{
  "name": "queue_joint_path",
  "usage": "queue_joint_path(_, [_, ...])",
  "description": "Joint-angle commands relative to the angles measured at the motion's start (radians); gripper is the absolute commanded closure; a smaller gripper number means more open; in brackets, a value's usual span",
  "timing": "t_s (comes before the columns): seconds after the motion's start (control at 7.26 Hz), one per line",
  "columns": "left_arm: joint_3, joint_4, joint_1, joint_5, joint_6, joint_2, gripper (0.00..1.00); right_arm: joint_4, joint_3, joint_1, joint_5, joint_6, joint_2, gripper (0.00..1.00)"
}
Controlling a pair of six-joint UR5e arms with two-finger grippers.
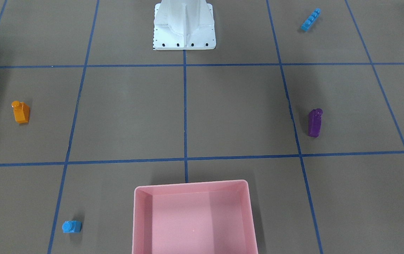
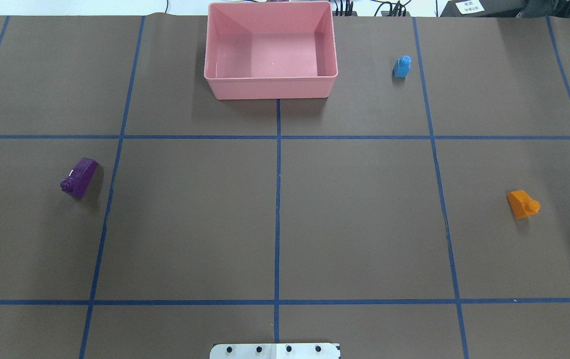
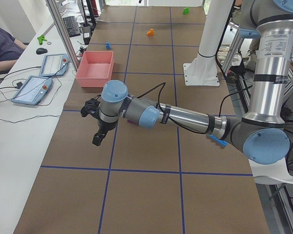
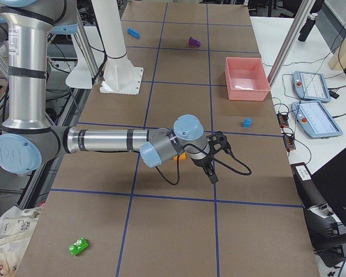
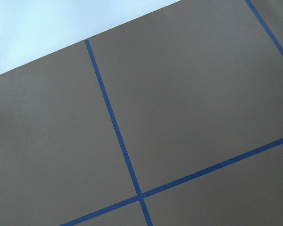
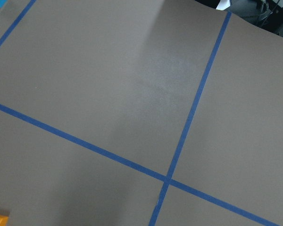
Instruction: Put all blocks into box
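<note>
The pink box (image 2: 270, 87) stands at the far middle of the table and holds no blocks; it also shows in the front view (image 1: 191, 185). The orange block (image 2: 523, 204), the small blue block (image 2: 402, 66) and the purple block (image 2: 79, 177) lie apart on the table. The long blue bar (image 1: 310, 19) lies near the robot base. The green block (image 4: 78, 246) lies at the table's right end. My left gripper (image 3: 96, 140) hangs near the purple block. My right gripper (image 4: 212, 173) hangs beside the orange block (image 4: 181, 156). Both grippers are open.
The white robot base (image 1: 184, 28) stands at the table's near middle. Blue tape lines divide the brown table into squares. A side bench beyond the box carries control tablets (image 3: 31, 87), and an operator (image 3: 2, 48) sits there.
</note>
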Motion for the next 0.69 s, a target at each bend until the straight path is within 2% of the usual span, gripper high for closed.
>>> queue_joint_path(0.0, [-0.009,-0.022,0.0,0.0,-0.001,0.022,0.0,0.092,0.044,-0.123,0.06,0.21,0.0,0.0])
queue_joint_path(0.14, [0.003,-0.093,0.0,0.001,-0.004,0.053,0.0,0.14,0.045,-0.218,0.074,0.388,0.006,0.0])
queue_joint_path(0.28, [0.017,-0.145,0.0,0.001,-0.004,0.074,0.0,0.212,0.046,-0.309,0.027,0.546,0.002,0.0])
queue_joint_path(0.55, [0.021,-0.16,0.001,0.001,-0.004,0.084,0.0,0.201,0.054,-0.545,-0.312,0.683,-0.021,0.0])
